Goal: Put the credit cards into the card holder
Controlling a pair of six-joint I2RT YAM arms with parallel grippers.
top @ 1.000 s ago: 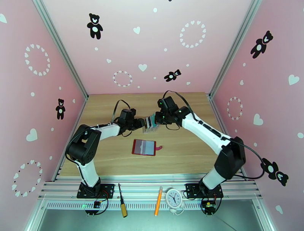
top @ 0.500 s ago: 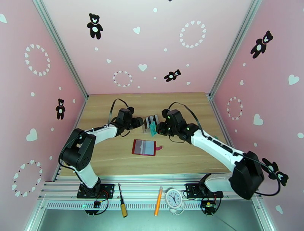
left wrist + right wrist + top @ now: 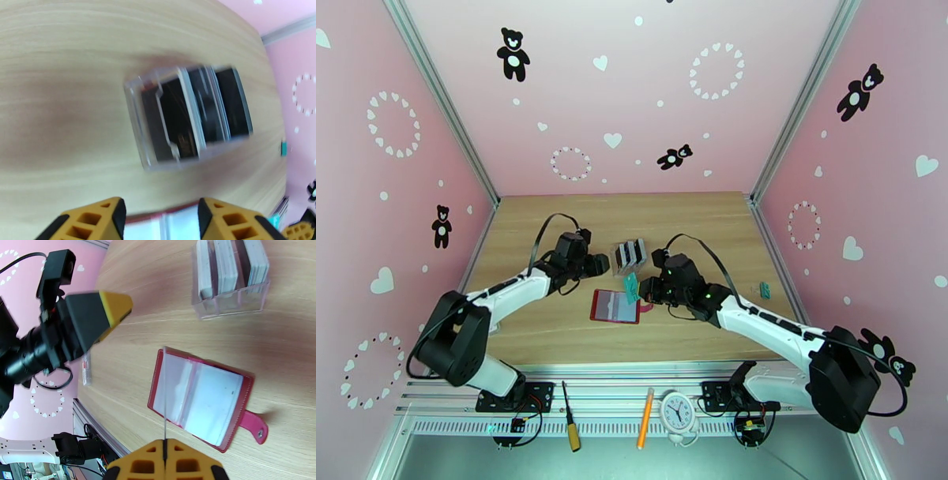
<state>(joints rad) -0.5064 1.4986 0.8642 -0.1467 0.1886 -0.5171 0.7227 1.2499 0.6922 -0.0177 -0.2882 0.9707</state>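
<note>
The card holder (image 3: 615,306), a dark red wallet, lies open on the table with its clear pockets up. In the right wrist view the card holder (image 3: 201,398) sits just beyond my fingers. My right gripper (image 3: 640,290) is shut on a teal credit card (image 3: 631,285), held upright over the holder's right part. Seen edge-on, that card (image 3: 164,398) is a thin line rising from the right gripper (image 3: 164,446). Other credit cards (image 3: 630,253) stand in a clear rack (image 3: 189,122). My left gripper (image 3: 603,264) is open and empty, left of the rack and apart from it.
A small teal object (image 3: 765,290) lies on the table at the right. On the front rail rest a screwdriver (image 3: 570,426), an orange pen (image 3: 645,429) and a small clock (image 3: 679,412). Pink walls close in the table on three sides.
My right arm has pulled back from the rack toward the near side, carrying the teal card over the card holder. My left gripper has drawn away from the rack to the left.
</note>
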